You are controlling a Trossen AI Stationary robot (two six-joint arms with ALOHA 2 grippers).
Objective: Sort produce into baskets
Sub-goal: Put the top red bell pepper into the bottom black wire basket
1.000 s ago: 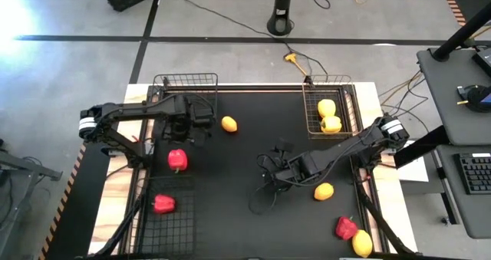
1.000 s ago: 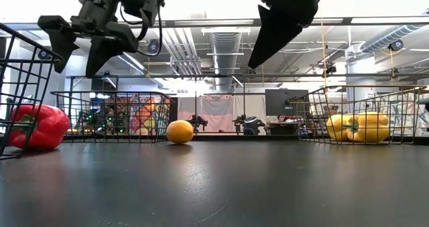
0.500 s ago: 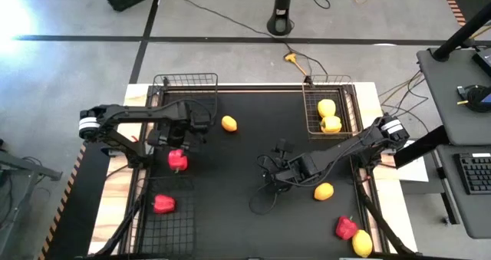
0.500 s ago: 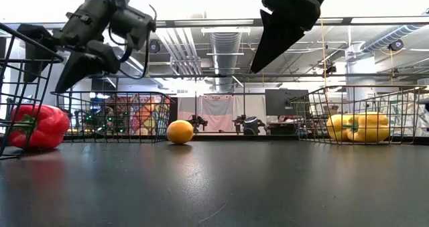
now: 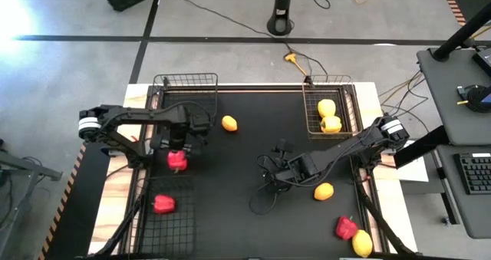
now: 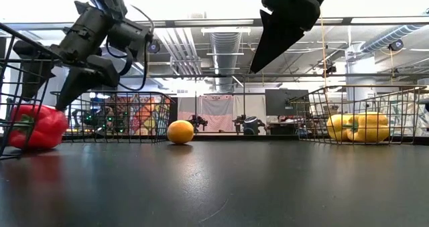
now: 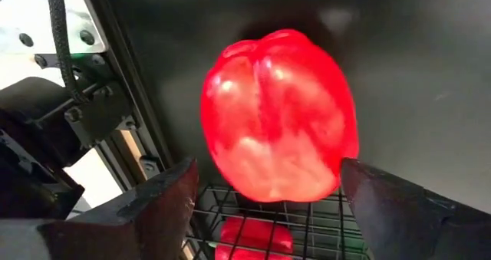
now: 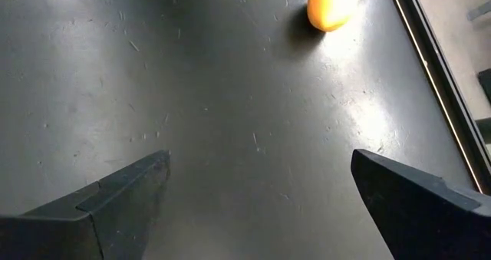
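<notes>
A red bell pepper (image 5: pixel 178 163) rests on the black table at the left; it also shows in the left wrist view (image 7: pixel 280 114) and the low view (image 6: pixel 37 128). My left gripper (image 5: pixel 177 153) is open just above it, fingers (image 7: pixel 165 202) standing on either side of the pepper without plainly touching. My right gripper (image 5: pixel 272 179) is open and empty above mid-table, wide apart in its wrist view (image 8: pixel 261 206). A lemon (image 5: pixel 324 191) lies near it. Another lemon (image 5: pixel 229 123) lies at the far middle.
A black basket (image 5: pixel 165 229) at near left holds one red pepper (image 5: pixel 163 205). A black basket (image 5: pixel 186 87) stands at far left. A coppery basket (image 5: pixel 311 110) at far right holds two yellow peppers (image 5: pixel 330 116). A red pepper (image 5: pixel 345 228) and a lemon (image 5: pixel 362 243) lie near right.
My left gripper has moved from beside the far lemon toward the table's near edge and a little left, and has come down over the red pepper, staying open. The pepper has not moved.
</notes>
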